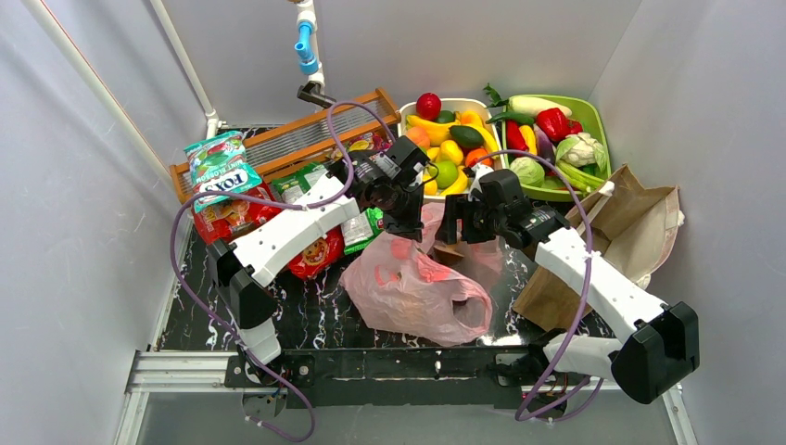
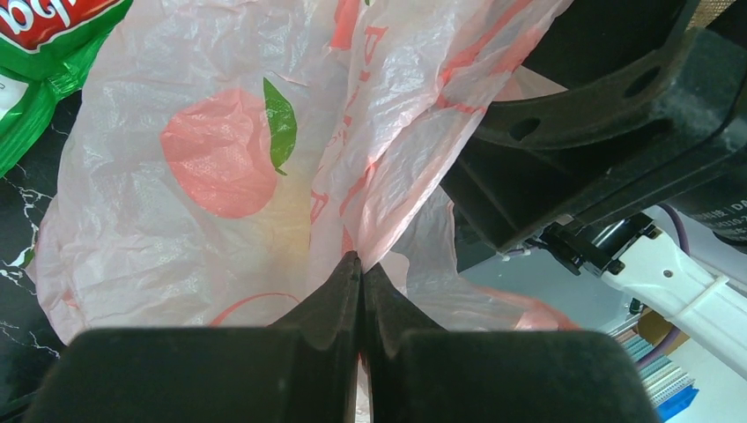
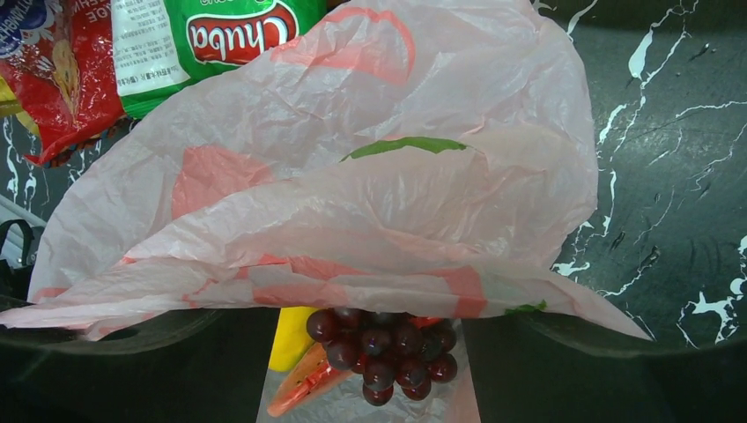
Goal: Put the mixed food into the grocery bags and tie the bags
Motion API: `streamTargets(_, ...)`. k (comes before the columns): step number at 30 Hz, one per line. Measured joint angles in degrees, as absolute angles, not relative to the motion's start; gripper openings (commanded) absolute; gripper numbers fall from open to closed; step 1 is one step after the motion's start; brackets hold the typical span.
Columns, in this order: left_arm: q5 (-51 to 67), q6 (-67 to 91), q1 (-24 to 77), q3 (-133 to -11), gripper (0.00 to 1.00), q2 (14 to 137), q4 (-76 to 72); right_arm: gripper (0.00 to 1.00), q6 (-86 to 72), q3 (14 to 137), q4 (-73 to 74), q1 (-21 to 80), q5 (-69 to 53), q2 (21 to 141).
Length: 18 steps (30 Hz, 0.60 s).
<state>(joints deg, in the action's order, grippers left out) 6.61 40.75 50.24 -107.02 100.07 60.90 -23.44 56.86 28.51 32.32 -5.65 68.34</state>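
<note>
L gripper (image 2: 361, 273) clamps shut on pink bag (image 2: 220, 176) rim; R gripper (image 1: 454, 227), jaws wide apart, sits over grapes (image 3: 380, 352) inside. Risk: thin film slips free, mouth collapses.

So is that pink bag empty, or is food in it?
Not empty: inside the bag, grapes and an orange piece lie under its raised top layer.

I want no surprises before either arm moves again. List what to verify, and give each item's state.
1. Left fingers gripping the pink bag: ok, shut on the plastic.
2. Right fingers free: ok, spread wide, holding nothing.
3. Grapes inside the bag: ok.
4. Snack packets bagged: not ok, lying outside it.
5. Bag tied: not ok, mouth loose.
</note>
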Motion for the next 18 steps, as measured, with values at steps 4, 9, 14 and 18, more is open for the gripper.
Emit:
streamTargets(4, 6.7, 40.5, 49.9, -107.0, 0.00, 100.1, 60.9, 0.79, -22.9, 57.8, 29.2, 32.3, -5.9, 68.3)
streamTargets(9, 6.8, 40.5, 49.4, -105.9, 0.00, 100.1, 60.5, 0.79, -21.9, 59.9, 30.7, 32.3, -7.7, 66.2)
streamTargets(14, 6.9, 40.5, 49.1, -102.2, 0.00, 99.9, 59.5, 0.78, -21.1, 61.5, 33.7, 32.3, -9.9, 61.6)
streamTargets(18, 6.9, 40.9, 48.8, -98.5, 0.00, 99.6, 58.4, 0.78, -21.0, 64.0, 36.2, 32.3, -12.3, 58.7)
